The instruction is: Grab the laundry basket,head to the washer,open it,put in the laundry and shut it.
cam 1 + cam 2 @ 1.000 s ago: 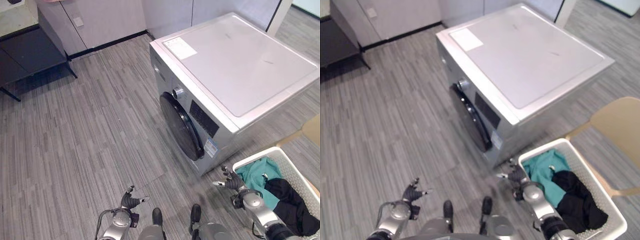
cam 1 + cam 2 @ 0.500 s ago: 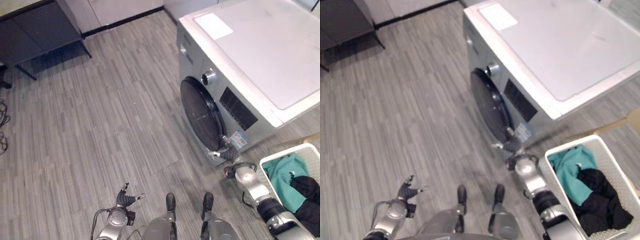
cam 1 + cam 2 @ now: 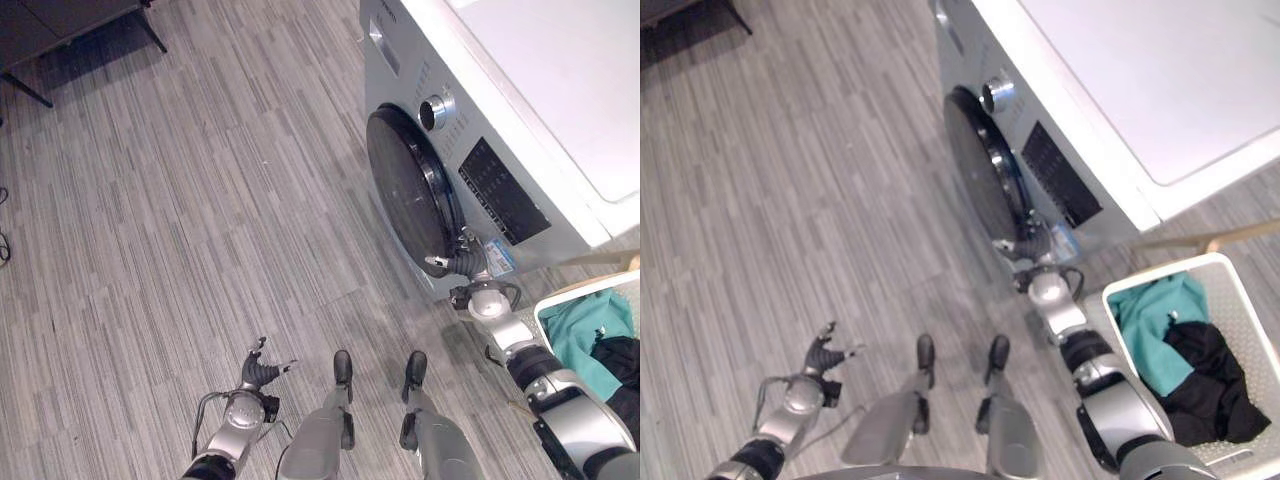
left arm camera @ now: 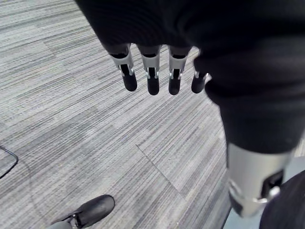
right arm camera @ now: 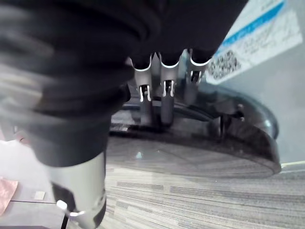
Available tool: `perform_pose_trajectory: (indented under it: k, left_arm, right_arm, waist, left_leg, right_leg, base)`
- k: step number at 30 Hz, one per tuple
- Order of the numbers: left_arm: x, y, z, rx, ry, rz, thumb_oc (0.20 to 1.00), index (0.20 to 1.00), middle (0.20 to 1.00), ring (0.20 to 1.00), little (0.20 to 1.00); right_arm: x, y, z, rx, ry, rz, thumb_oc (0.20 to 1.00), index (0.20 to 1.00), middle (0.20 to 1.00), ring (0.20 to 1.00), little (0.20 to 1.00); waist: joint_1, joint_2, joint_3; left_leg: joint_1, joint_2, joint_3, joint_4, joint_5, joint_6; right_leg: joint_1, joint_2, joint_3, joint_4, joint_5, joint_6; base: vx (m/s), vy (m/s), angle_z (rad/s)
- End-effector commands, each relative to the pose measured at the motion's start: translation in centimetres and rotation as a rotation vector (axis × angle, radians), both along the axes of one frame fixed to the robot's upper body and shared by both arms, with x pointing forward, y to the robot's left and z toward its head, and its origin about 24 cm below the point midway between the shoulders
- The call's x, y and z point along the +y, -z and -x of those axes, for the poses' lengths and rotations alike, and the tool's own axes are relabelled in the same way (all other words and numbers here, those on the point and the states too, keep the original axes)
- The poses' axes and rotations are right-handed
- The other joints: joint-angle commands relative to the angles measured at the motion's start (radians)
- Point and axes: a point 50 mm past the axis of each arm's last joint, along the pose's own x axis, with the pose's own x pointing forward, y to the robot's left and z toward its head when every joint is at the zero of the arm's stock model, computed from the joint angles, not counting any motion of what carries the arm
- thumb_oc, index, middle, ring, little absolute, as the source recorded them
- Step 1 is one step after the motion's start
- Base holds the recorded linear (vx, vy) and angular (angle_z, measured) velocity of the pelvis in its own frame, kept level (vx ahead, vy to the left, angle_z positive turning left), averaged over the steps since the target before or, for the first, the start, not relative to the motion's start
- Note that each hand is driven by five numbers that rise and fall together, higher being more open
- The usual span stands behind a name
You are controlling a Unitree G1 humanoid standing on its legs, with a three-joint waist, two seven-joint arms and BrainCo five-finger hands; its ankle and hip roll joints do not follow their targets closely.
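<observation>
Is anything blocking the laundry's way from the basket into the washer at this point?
Yes: the washer door is closed over the drum, so the laundry in the basket beside the washer has no way in. The right robot hand is at the door's lower edge, fingers against it. The left robot hand hangs over bare floor.

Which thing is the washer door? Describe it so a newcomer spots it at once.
Start from the silver washer with the flat pale top. On its front face, below the round knob and left of the dark control panel, sits the door. It is the only big round black disc there, shut, with the right hand at its lower edge.
</observation>
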Motion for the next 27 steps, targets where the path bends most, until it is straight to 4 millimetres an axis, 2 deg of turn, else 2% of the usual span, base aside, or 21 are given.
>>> perform_pose_trajectory:
  k: [1, 2, 3, 6, 7, 8, 9, 10, 11, 12, 13, 15, 18, 19, 20, 22, 24, 25, 26, 27]
  left_arm:
    - [1.2, -1.5, -1.0, -0.086, -0.007, -0.012, 1.0, 1.0, 1.0, 1.0, 1.0]
    - [0.8, -1.9, -1.6, -0.105, -0.002, -0.003, 1.0, 1.0, 1.0, 1.0, 1.0]
    - [0.8, -1.9, -1.6, -0.105, -0.002, -0.003, 1.0, 1.0, 1.0, 1.0, 1.0]
    - [0.1, -2.1, -2.2, -0.114, 0.017, -0.002, 1.0, 1.0, 1.0, 1.0, 1.0]
    - [0.1, -2.1, -2.2, -0.114, 0.017, -0.002, 1.0, 1.0, 1.0, 1.0, 1.0]
    - [-0.4, -2.6, -2.9, -0.135, 0.043, -0.008, 1.0, 1.0, 1.0, 1.0, 1.0]
    - [-0.6, -2.7, -3.3, -0.14, 0.055, -0.01, 1.0, 1.0, 1.0, 1.0, 1.0]
    - [-0.7, -3.1, -3.7, -0.157, 0.06, -0.014, 1.0, 1.0, 1.0, 1.0, 1.0]
    - [-0.7, -3.1, -3.7, -0.157, 0.06, -0.014, 1.0, 1.0, 1.0, 1.0, 1.0]
    - [-1.2, -3.7, -4.5, -0.19, 0.08, -0.004, 1.0, 1.0, 1.0, 1.0, 1.0]
    - [-1.5, -4.2, -4.8, -0.212, 0.097, 0.001, 1.0, 1.0, 1.0, 1.0, 1.0]
    - [-1.9, -5.3, -5.3, -0.266, 0.127, 0.021, 1.0, 1.0, 1.0, 1.0, 1.0]
    - [-1.6, -6.1, -5.6, -0.296, 0.127, 0.029, 1.0, 1.0, 1.0, 1.0, 1.0]
    - [-1.2, -6.5, -5.8, -0.306, 0.111, 0.031, 1.0, 1.0, 1.0, 1.0, 1.0]
    - [-1.2, -6.5, -5.8, -0.306, 0.111, 0.031, 1.0, 1.0, 1.0, 1.0, 1.0]
    - [-1.0, -6.8, -5.9, -0.315, 0.093, 0.028, 1.0, 1.0, 1.0, 1.0, 1.0]
    - [-0.9, -7.0, -6.1, -0.325, 0.08, 0.023, 1.0, 1.0, 1.0, 1.0, 1.0]
    - [-0.8, -7.3, -6.2, -0.336, 0.081, 0.006, 1.0, 1.0, 1.0, 1.0, 1.0]
    - [-0.8, -7.3, -6.2, -0.336, 0.081, 0.006, 1.0, 1.0, 1.0, 1.0, 1.0]
    - [-0.9, -7.5, -6.2, -0.343, 0.084, 0.0, 1.0, 1.0, 1.0, 1.0, 1.0]
  right_arm:
    - [4.8, -2.6, -1.0, -0.072, -0.193, -0.077, 1.0, 1.0, 1.0, 1.0, 1.0]
    - [7.6, -4.0, -1.2, -0.102, -0.29, -0.128, 1.0, 1.0, 1.0, 1.0, 1.0]
    - [7.6, -4.0, -1.2, -0.102, -0.29, -0.128, 1.0, 1.0, 1.0, 1.0, 1.0]
    - [12.3, -5.9, -0.7, -0.147, -0.454, -0.194, 1.0, 1.0, 1.0, 1.0, 1.0]
    - [12.3, -5.9, -0.7, -0.147, -0.454, -0.194, 1.0, 1.0, 1.0, 1.0, 1.0]
    - [15.8, -8.7, -0.2, -0.211, -0.594, -0.203, 1.0, 1.0, 1.0, 1.0, 1.0]
    - [17.5, -10.1, 0.1, -0.248, -0.646, -0.219, 1.0, 1.0, 1.0, 1.0, 1.0]
    - [19.0, -12.5, 0.4, -0.314, -0.696, -0.231, 1.0, 1.0, 1.0, 1.0, 1.0]
    - [19.0, -12.5, 0.4, -0.315, -0.696, -0.231, 1.0, 1.0, 1.0, 1.0, 1.0]
    - [20.6, -16.0, 0.8, -0.414, -0.745, -0.265, 1.0, 1.0, 1.0, 1.0, 1.0]
    - [20.5, -17.9, 0.8, -0.471, -0.739, -0.287, 1.0, 1.0, 1.0, 1.0, 1.0]
    - [19.5, -20.3, 0.6, -0.548, -0.709, -0.328, 1.0, 1.0, 1.0, 1.0, 1.0]
    - [16.7, -22.2, 0.2, -0.621, -0.658, -0.328, 1.0, 1.0, 1.0, 1.0, 1.0]
    - [15.0, -21.9, 0.0, -0.625, -0.636, -0.308, 1.0, 1.0, 1.0, 1.0, 1.0]
    - [15.0, -21.9, 0.0, -0.625, -0.636, -0.308, 1.0, 1.0, 1.0, 1.0, 1.0]
    - [13.6, -20.6, 0.3, -0.605, -0.642, -0.262, 1.0, 1.0, 1.0, 1.0, 1.0]
    - [12.9, -18.7, 1.1, -0.583, -0.677, -0.19, 1.0, 1.0, 1.0, 1.0, 1.0]
    - [12.4, -16.5, 2.2, -0.55, -0.727, -0.084, 1.0, 1.0, 1.0, 1.0, 1.0]
    - [12.4, -16.5, 2.2, -0.55, -0.727, -0.083, 1.0, 1.0, 1.0, 1.0, 1.0]
    - [12.0, -15.2, 2.6, -0.517, -0.739, -0.053, 1.0, 1.0, 1.0, 1.0, 1.0]
  waist:
    - [0.06, -0.064, 0.012]
    - [0.078, -0.063, 0.022]
    - [0.078, -0.063, 0.022]
    - [0.101, -0.067, 0.03]
    - [0.101, -0.067, 0.03]
    - [0.125, -0.07, 0.035]
    - [0.135, -0.071, 0.035]
    - [0.147, -0.072, 0.035]
    - [0.147, -0.072, 0.036]
    - [0.167, -0.073, 0.034]
    - [0.179, -0.073, 0.033]
    - [0.193, -0.075, 0.028]
    - [0.194, -0.09, 0.022]
    - [0.183, -0.105, 0.023]
    - [0.183, -0.105, 0.023]
    - [0.164, -0.122, 0.025]
    - [0.138, -0.137, 0.03]
    - [0.109, -0.145, 0.036]
    - [0.108, -0.146, 0.034]
    - [0.096, -0.15, 0.037]
  left_leg:
    - [-0.004, -0.023, -0.04, 0.083, -0.087, -0.029]
    - [-0.02, -0.025, -0.056, 0.082, -0.081, -0.03]
    - [-0.02, -0.025, -0.056, 0.082, -0.081, -0.03]
    - [-0.029, -0.028, -0.071, 0.082, -0.079, -0.029]
    - [-0.029, -0.028, -0.071, 0.082, -0.079, -0.029]
    - [-0.039, -0.029, -0.085, 0.087, -0.08, -0.03]
    - [-0.043, -0.031, -0.092, 0.091, -0.081, -0.03]
    - [-0.048, -0.032, -0.1, 0.093, -0.081, -0.032]
    - [-0.048, -0.032, -0.1, 0.094, -0.081, -0.032]
    - [-0.058, -0.036, -0.115, 0.101, -0.083, -0.033]
    - [-0.064, -0.038, -0.123, 0.104, -0.083, -0.035]
    - [-0.069, -0.042, -0.135, 0.104, -0.084, -0.037]
    - [-0.068, -0.043, -0.143, 0.096, -0.083, -0.038]
    - [-0.064, -0.041, -0.138, 0.091, -0.085, -0.037]
    - [-0.064, -0.041, -0.138, 0.091, -0.085, -0.037]
    - [-0.06, -0.037, -0.125, 0.089, -0.09, -0.034]
    - [-0.056, -0.032, -0.102, 0.092, -0.098, -0.031]
    - [-0.051, -0.026, -0.079, 0.103, -0.109, -0.029]
    - [-0.055, -0.027, -0.079, 0.102, -0.106, -0.028]
    - [-0.053, -0.024, -0.068, 0.108, -0.111, -0.028]
  right_leg:
    - [-0.017, -0.098, 0.036, 0.041, -0.051, 0.09]
    - [-0.023, -0.103, 0.026, 0.041, -0.052, 0.093]
    - [-0.023, -0.103, 0.026, 0.041, -0.052, 0.093]
    - [-0.026, -0.107, 0.014, 0.044, -0.054, 0.094]
    - [-0.026, -0.107, 0.014, 0.044, -0.054, 0.094]
    - [-0.028, -0.111, 0.004, 0.046, -0.056, 0.095]
    - [-0.027, -0.113, 0.001, 0.045, -0.056, 0.096]
    - [-0.027, -0.114, -0.007, 0.045, -0.056, 0.096]
    - [-0.027, -0.114, -0.007, 0.045, -0.056, 0.096]
    - [-0.022, -0.116, -0.019, 0.041, -0.056, 0.097]
    - [-0.018, -0.117, -0.028, 0.039, -0.057, 0.099]
    - [-0.013, -0.118, -0.043, 0.034, -0.057, 0.1]
    - [-0.006, -0.114, -0.051, 0.029, -0.058, 0.104]
    - [-0.006, -0.111, -0.045, 0.027, -0.057, 0.106]
    - [-0.006, -0.111, -0.045, 0.027, -0.057, 0.106]
    - [-0.01, -0.107, -0.032, 0.025, -0.053, 0.107]
    - [-0.016, -0.103, -0.013, 0.027, -0.049, 0.108]
    - [-0.025, -0.098, 0.006, 0.029, -0.047, 0.108]
    - [-0.028, -0.1, 0.006, 0.029, -0.045, 0.108]
    - [-0.031, -0.098, 0.015, 0.03, -0.043, 0.109]
  base:
    - [-0.01, 0.026, 0.22]
    - [0.0, 0.019, 0.26]
    - [0.0, 0.012, 0.23]
    - [0.01, 0.006, 0.14]
    - [0.01, -0.017, 0.14]
    - [0.02, -0.016, 0.1]
    - [0.03, -0.027, 0.05]
    - [0.02, -0.013, 0.09]
    - [0.04, -0.019, 0.21]
    - [0.05, -0.021, 0.3]
    - [0.07, -0.035, 0.36]
    - [0.05, -0.026, 0.37]
    - [0.05, -0.004, 0.63]
    - [0.03, -0.012, 0.55]
    - [0.03, -0.016, 0.24]
    - [0.01, -0.013, -0.19]
    - [-0.01, 0.014, -0.3]
    - [-0.02, 0.032, -0.31]
    - [-0.02, 0.023, -0.38]
    - [-0.02, 0.011, -0.34]
